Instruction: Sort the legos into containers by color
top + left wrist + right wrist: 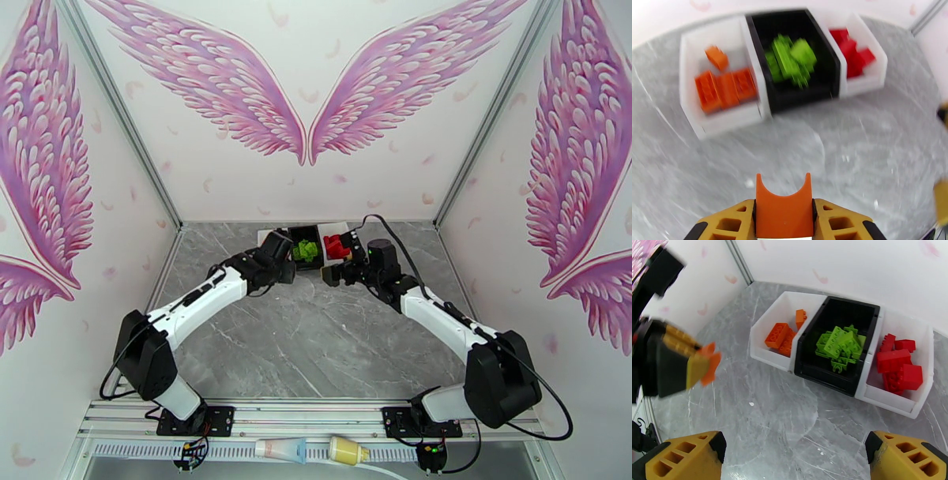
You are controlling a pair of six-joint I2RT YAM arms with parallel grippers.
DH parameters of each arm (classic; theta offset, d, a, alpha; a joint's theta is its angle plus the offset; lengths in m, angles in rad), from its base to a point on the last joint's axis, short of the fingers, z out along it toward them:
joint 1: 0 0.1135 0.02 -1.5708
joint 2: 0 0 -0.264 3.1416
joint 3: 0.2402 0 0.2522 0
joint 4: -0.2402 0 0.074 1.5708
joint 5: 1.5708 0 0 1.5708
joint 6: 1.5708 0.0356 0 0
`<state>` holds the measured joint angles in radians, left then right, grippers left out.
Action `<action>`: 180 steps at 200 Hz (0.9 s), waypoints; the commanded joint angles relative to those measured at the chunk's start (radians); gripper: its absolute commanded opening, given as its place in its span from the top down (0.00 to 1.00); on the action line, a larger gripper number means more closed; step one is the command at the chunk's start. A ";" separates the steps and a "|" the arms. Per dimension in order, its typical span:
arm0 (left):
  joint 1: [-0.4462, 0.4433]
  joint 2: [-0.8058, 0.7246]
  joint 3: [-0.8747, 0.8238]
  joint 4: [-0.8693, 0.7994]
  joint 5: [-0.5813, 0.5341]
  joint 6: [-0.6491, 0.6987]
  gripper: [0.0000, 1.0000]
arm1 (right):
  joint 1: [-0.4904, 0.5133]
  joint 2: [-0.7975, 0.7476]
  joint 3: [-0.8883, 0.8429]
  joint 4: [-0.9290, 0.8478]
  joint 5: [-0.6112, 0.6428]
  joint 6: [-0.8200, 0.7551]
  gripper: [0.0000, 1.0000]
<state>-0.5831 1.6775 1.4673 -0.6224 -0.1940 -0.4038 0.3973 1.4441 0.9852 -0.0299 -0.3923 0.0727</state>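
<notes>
Three joined containers stand at the back of the table: a white one [762,343] with orange legos [781,336], a black middle one [865,311] with green legos [838,344], and a white one [922,332] with red legos [898,366]. The row also appears from above [278,234] and in the blurred left wrist view [691,67]. My left gripper [784,185] hangs just in front of the boxes, shut on an orange lego, held between its yellow fingers. My right gripper [794,461] is open and empty, its yellow fingers [683,455] wide apart in front of the row [330,274].
Grey marble tabletop [316,339] stretches between the boxes and the arm bases. White walls with pink wings enclose the table on three sides [308,79]. Both arms reach in and meet near the boxes. A yellow blur [942,197] shows at the left wrist view's right edge.
</notes>
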 commanded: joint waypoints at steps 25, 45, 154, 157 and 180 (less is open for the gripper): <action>0.116 0.220 0.226 0.025 0.078 0.138 0.64 | 0.055 0.099 0.113 0.053 -0.030 -0.046 0.01; 0.149 0.320 0.308 0.040 0.098 0.152 0.64 | 0.070 0.141 0.151 0.064 -0.042 -0.047 0.01; 0.213 0.617 0.553 0.076 0.148 0.141 0.64 | 0.103 0.219 0.257 0.030 -0.048 -0.120 0.01; 0.213 0.618 0.555 0.077 0.151 0.143 0.63 | 0.103 0.217 0.257 0.029 -0.046 -0.121 0.01; 0.220 0.618 0.577 0.071 0.162 0.140 0.52 | 0.102 0.206 0.251 0.024 -0.030 -0.126 0.01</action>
<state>-0.3729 2.2860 1.9835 -0.5591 -0.0608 -0.2649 0.4950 1.6577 1.2060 0.0128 -0.4446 -0.0277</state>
